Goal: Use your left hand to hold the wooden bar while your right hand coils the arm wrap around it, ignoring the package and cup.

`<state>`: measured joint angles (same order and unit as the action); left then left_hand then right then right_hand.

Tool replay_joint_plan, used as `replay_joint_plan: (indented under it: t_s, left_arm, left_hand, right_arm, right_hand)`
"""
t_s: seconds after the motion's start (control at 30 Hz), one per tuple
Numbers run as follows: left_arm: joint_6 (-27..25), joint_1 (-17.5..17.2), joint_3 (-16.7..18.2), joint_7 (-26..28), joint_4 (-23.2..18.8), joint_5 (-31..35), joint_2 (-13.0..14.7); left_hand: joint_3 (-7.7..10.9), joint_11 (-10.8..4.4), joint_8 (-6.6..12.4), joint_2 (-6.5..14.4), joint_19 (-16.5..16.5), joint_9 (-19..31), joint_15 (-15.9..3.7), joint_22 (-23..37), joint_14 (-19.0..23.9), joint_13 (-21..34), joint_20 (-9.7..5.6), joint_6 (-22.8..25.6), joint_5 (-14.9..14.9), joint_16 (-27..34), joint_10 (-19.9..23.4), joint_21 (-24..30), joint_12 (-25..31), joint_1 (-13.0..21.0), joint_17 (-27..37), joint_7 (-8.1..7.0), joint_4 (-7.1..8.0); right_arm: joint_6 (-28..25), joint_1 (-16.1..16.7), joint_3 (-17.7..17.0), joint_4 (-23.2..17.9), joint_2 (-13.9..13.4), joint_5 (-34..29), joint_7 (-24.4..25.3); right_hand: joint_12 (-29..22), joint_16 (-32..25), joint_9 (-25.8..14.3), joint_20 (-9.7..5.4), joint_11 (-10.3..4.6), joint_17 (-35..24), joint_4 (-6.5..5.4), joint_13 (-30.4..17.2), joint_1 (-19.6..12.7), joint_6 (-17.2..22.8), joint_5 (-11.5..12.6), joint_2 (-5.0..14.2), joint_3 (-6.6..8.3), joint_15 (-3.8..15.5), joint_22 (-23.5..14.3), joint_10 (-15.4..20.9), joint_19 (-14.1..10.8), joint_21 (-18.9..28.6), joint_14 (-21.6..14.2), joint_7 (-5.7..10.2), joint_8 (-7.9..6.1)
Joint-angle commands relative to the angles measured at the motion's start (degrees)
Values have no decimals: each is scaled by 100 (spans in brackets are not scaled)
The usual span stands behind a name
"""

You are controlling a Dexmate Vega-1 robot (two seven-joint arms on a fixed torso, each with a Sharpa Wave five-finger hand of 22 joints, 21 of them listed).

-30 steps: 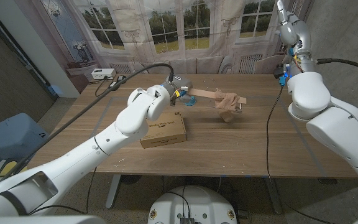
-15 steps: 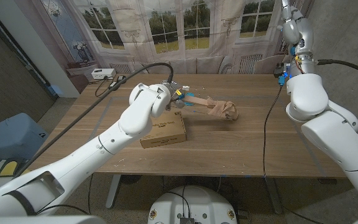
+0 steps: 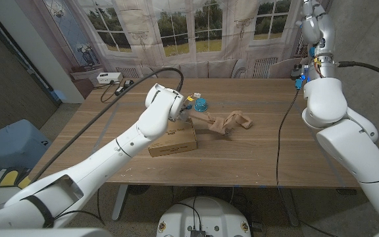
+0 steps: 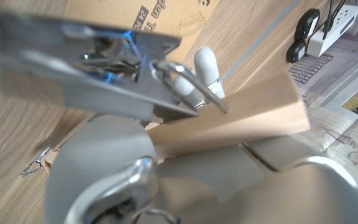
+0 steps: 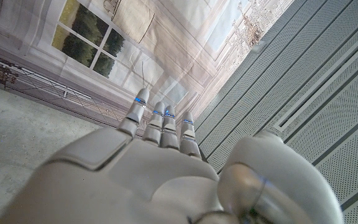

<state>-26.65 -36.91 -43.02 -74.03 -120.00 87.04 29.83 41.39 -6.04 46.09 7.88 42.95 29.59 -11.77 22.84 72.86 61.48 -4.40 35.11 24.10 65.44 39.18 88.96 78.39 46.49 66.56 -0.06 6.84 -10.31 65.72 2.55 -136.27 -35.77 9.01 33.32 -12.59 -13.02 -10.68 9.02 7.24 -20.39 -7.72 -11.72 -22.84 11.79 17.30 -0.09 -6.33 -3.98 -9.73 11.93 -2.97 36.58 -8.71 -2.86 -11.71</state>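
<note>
My left hand (image 3: 184, 110) grips one end of the wooden bar (image 3: 199, 120) just behind the cardboard package (image 3: 173, 139). The bar slopes down to the right, and the beige arm wrap (image 3: 231, 122) is bunched around its far end, low over the table. In the left wrist view the pale bar (image 4: 235, 124) crosses under my fingers (image 4: 204, 65), with the package (image 4: 135, 18) beyond. The blue cup (image 3: 201, 104) stands behind the bar. My right hand (image 5: 154, 168) is raised high off the table, fingers straight and side by side, holding nothing.
A white power strip (image 3: 108, 78) lies at the table's back left, and a black cable (image 3: 120, 89) runs from my left wrist along my left arm. My right arm (image 3: 324, 92) rises past the table's back right corner. Bare wood (image 3: 288, 151) spreads right of the wrap.
My left hand has pulled back and tipped the bar, so the wrapped end has dropped toward the table and shifted left. The blue cup has come into sight. My right arm stays raised.
</note>
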Motion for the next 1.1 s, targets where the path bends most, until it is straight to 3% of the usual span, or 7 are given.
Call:
replay_joint_plan:
  t_s: [0.03,0.27,0.4,0.57,0.7,0.8,1.1]
  left_arm:
    - [92,244,-91,-493,576,212,-277]
    - [161,258,-58,-493,739,346,-382]
    - [303,241,-14,-493,800,464,-454]
    - [1022,-101,516,-493,932,1038,-985]
    - [2550,-752,1684,-493,1087,2323,-2390]
    - [3135,-912,2057,-493,1126,2874,-2961]
    - [3397,-969,1997,-493,1122,3591,-3110]
  left_hand:
    - [13,-45,-110,29,-32,-91,-1,-31,48,-484,-601,167,-86,-26,114,36,-371,89,31,163,-64]
    - [-151,-87,-479,-58,-55,-331,-10,-38,68,-1309,-611,76,-320,-381,116,71,-1006,203,-597,190,-323]
    - [-620,-4,-999,-440,-215,-635,-36,-189,-111,-2131,-536,42,-632,-1039,104,-24,-1659,138,-1785,219,-541]
    - [-1089,226,-1471,-913,-1088,-845,-53,-583,-948,-2418,-108,-79,-723,-2050,-245,-261,-2097,-84,-2989,310,-553]
    - [-1220,234,-1834,-1280,-1554,-995,-3,-1039,-1713,-2772,223,-198,-574,-2966,-635,-512,-2597,-192,-3794,335,-478]
    - [-1267,242,-1949,-1504,-1915,-1042,81,-1237,-2114,-2975,418,-273,-481,-3327,-789,-800,-2861,-229,-4029,266,-450]
    - [-2070,364,-2645,-1857,-3668,-1382,525,-1324,-3787,-3642,1211,-1236,-79,-4438,-1818,-2507,-4088,-439,-4695,-215,-520]
  right_arm:
    - [174,9,17,52,204,-248,-68]
    - [257,13,30,109,298,-340,-78]
    - [328,31,25,137,332,-386,-93]
    - [426,47,32,165,392,-475,-71]
    - [542,60,53,199,464,-559,-25]
    - [631,78,55,218,494,-622,-18]
    - [779,91,58,238,577,-725,-54]
  right_hand:
    - [-27,-36,-1,22,16,7,-4,-8,4,76,-23,24,-17,-12,-26,68,-36,-17,-81,-5,-39]
    - [-36,-49,0,9,7,27,0,-5,9,117,-30,43,-23,1,-27,118,-93,-24,-124,7,-42]
    - [-34,-58,0,12,0,37,2,-4,12,148,-34,52,-26,8,-28,127,-114,-30,-155,15,-48]
    - [-37,-79,0,15,-5,52,6,-3,14,156,-39,67,-29,17,-30,157,-142,-41,-218,18,-40]
    - [-48,-106,1,7,-10,70,10,-1,15,173,-46,88,-31,64,-32,209,-201,-44,-296,19,-35]
    - [-59,-125,2,-3,-13,80,14,-1,13,190,-50,102,-31,99,-33,255,-233,-48,-353,27,-34]
    - [-68,-158,2,-13,-59,112,30,2,4,243,-66,126,-36,126,-36,329,-319,-58,-462,48,-34]
